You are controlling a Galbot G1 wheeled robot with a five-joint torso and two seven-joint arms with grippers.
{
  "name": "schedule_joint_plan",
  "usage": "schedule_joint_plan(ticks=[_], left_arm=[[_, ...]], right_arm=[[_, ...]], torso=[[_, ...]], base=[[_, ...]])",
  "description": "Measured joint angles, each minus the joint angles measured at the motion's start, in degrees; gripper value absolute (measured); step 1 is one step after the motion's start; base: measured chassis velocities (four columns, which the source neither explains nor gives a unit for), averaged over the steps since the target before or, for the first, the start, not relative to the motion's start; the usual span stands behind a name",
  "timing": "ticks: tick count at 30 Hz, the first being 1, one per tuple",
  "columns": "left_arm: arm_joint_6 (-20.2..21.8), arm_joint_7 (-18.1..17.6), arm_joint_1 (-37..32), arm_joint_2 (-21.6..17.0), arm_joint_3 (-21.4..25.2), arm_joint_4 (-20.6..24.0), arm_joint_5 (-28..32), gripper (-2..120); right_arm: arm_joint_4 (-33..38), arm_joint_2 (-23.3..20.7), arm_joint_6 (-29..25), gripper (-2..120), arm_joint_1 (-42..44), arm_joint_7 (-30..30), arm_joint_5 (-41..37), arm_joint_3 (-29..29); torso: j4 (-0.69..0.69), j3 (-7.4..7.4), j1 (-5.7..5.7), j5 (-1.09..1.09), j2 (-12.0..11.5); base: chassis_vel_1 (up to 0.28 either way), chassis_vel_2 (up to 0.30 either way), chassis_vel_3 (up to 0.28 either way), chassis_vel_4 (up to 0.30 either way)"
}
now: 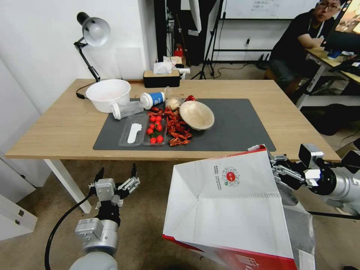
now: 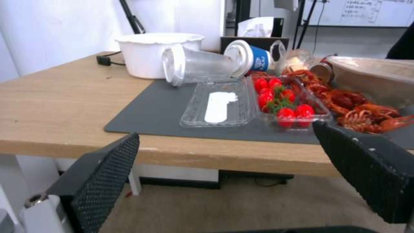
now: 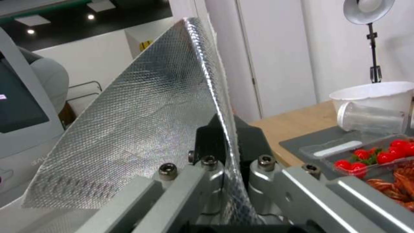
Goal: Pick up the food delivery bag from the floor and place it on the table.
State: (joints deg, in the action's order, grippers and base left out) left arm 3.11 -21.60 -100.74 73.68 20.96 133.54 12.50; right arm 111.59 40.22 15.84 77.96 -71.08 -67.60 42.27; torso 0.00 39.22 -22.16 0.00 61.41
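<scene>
Nearest the robot, the large boxy white paper food delivery bag with red trim and a small round red logo hangs tipped over above the worn grey-brown carpet floor, off the ground, just short of the table's front edge. The right gripper is clenched on the bag's upper rim; in the right wrist view its black pads pinch the silver foil lining between them. To the left, the left gripper hangs in the air below the front edge with its fingers spread wide and nothing between them (the black textured fingertips frame the tabletop in its own wrist view).

Beyond stands the long light-wood table on white legs, carrying a big dark grey mat. On the mat lie a clear plastic tray of cherry tomatoes, red crayfish and a tilted pale bowl. Toward the far left corner sits a white tub.
</scene>
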Motion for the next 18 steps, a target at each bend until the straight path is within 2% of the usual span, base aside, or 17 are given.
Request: schedule_joint_plan(ticks=[18], left_arm=[[-0.6,0.3,0.1,-0.1,0.0,-0.1,0.0,100]], right_arm=[[-0.1,0.2,-0.1,0,0.1,0.4,-0.2,0.3]], torso=[[0.00,0.01,-0.12,0.00,0.1]], base=[[0.000,0.000,0.000,0.000]])
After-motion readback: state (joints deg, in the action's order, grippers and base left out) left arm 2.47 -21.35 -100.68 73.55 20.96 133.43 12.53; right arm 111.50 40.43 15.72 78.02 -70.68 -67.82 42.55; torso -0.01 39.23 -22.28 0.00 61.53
